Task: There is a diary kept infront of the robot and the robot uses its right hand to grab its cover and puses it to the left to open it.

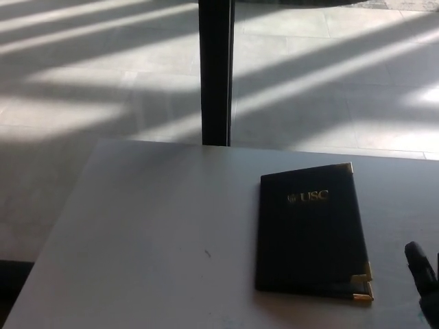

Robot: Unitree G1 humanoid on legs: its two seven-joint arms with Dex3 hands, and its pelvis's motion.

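Note:
A dark diary with gold corner caps and gold "USC" lettering lies closed on the white table, right of centre. Its cover is slightly raised along the right side. At the lower right edge my right hand shows as a black finger and part of the palm, a short gap to the right of the diary's near right corner and not touching it. Too little of it shows to tell how it is set. My left hand is out of view.
A black vertical post stands beyond the table's far edge, over a sunlit tiled floor. The table's left edge runs diagonally toward the lower left corner. A small dark mark is on the tabletop.

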